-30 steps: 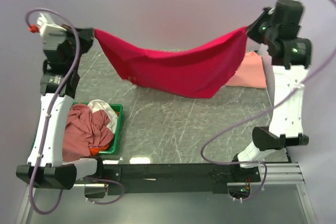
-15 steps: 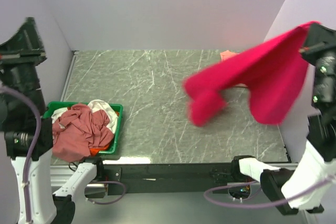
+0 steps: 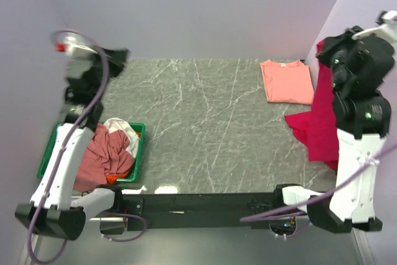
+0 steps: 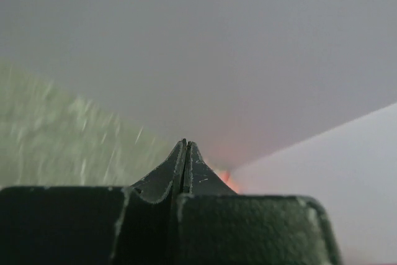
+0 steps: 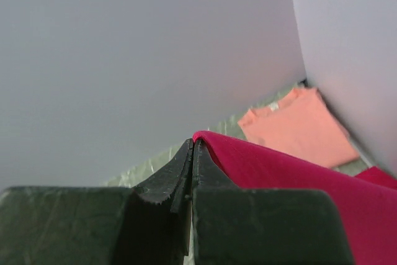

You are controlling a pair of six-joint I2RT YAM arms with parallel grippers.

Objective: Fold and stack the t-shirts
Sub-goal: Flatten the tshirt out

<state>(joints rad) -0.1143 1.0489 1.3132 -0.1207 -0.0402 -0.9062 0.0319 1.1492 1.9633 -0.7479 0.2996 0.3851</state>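
A crimson-red t-shirt [image 3: 319, 125] hangs in loose folds from my right gripper [image 3: 324, 53], high over the table's right edge. The jaws are shut on a fold of its cloth [image 5: 291, 178], which drapes away from the right gripper [image 5: 193, 144]. A salmon-pink t-shirt [image 3: 286, 80] lies folded flat at the back right, also visible as the salmon-pink t-shirt [image 5: 298, 128] below the wrist. My left gripper [image 3: 118, 60] is raised at the back left. In the left wrist view this gripper [image 4: 185, 144] is shut with nothing between its jaws.
A green tray [image 3: 141, 153] stands at the front left, behind the left arm. It holds a crumpled dusty rose tee [image 3: 102, 156], a white one [image 3: 121, 128] and a bit of orange cloth [image 3: 111, 178]. Lilac walls enclose the marble table [image 3: 205, 122].
The crimson tee was stretched between both grippers. The left one let go, and the tee swung right and now hangs from the right gripper alone. The left arm is back at the back left.
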